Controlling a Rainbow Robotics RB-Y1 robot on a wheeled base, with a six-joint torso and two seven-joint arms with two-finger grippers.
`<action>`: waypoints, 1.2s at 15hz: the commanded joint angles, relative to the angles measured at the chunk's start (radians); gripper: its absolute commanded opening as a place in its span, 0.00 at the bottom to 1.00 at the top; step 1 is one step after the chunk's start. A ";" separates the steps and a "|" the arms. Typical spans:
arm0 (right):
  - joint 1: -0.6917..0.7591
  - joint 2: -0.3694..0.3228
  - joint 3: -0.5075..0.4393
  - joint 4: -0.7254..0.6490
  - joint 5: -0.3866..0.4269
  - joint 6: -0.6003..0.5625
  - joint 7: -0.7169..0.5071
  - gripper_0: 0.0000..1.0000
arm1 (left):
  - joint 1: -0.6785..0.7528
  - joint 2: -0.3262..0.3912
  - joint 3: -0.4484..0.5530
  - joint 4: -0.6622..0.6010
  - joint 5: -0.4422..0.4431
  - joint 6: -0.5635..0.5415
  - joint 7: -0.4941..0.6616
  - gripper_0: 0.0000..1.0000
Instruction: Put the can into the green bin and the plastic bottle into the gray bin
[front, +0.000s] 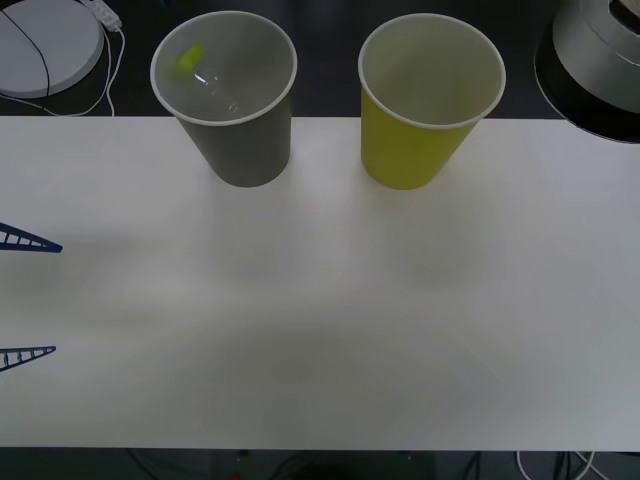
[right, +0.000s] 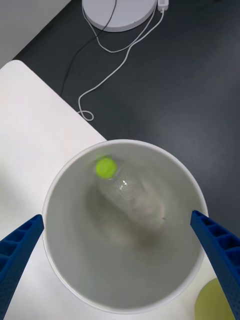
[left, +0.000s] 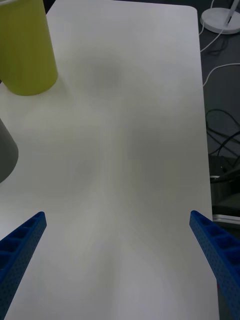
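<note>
Spread wide and gripping nothing, the right gripper (right: 120, 250) is hovering directly over the mouth of the gray bin (right: 65, 280), its two blue ribbed fingers (right: 20, 250) standing out past opposite sides of the white rim without touching it. Straight below the gap between those fingers, the plastic bottle (right: 131, 197) is dropping tilted into the gray bin, with its lime-green cap (right: 105, 167) uppermost and its clear body sloping down toward the bin's floor. From the front view the same bottle (front: 215, 85) is showing faintly through the opening of the gray bin (front: 245, 150), the cap a bright spot near the far-left part of the rim.

Just beside the gray bin, the green bin (front: 410, 150) is standing upright on the white table (front: 320, 330), the two apart; its inside is looking pale, and I cannot tell whether anything is lying in it.

Released and holding nothing as well, the left gripper (front: 28, 298) is waiting raised at the table's left edge, fingers far apart, well away from both bins. Ahead of its fingers (left: 22, 240) bare tabletop is stretching out, with the green bin (left: 27, 50) far off.

On the dark floor beyond the table, a round white base (right: 117, 12) with a white cable (right: 95, 90) is lying.
</note>
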 joint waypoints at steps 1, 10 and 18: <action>0.022 0.000 0.000 -0.001 -0.010 0.022 0.032 1.00 | 0.000 0.000 0.000 0.000 0.000 0.000 0.000 1.00; 0.145 -0.226 -0.118 -0.303 -0.028 0.008 0.134 1.00 | 0.000 0.000 0.000 0.000 0.000 0.000 0.000 1.00; 0.266 -0.434 -0.189 -0.552 -0.156 0.008 0.302 1.00 | 0.000 0.000 0.000 0.000 0.000 0.000 0.000 1.00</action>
